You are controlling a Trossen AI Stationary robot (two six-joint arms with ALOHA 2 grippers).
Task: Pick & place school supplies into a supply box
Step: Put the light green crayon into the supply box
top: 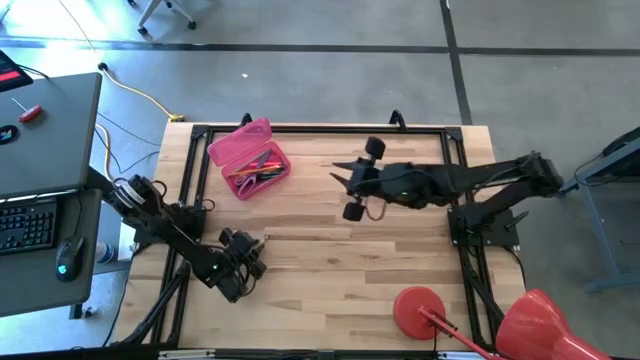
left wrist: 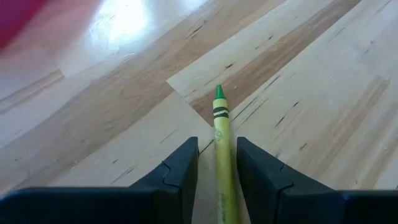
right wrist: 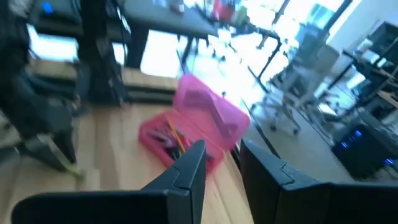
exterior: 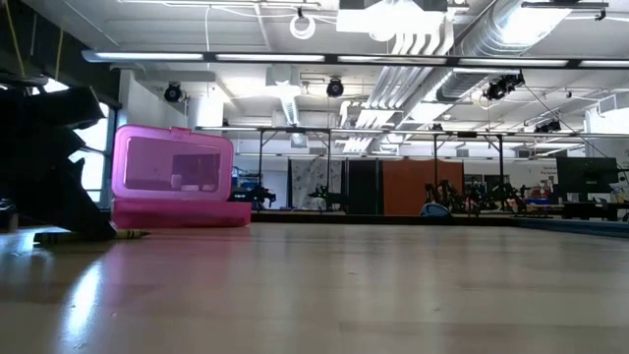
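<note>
Straddling a green-tipped crayon (left wrist: 221, 149), open left gripper (left wrist: 217, 163) on bare table (left wrist: 311, 93), pink box (top: 250, 160) well apart.

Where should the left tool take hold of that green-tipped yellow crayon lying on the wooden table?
Grip the green-tipped yellow crayon mid-barrel, coming in at a slant. It lies flat on the wooden table, already between the left tool's open fingers, which straddle its narrow width, so closing across the barrel should hold it.
</note>
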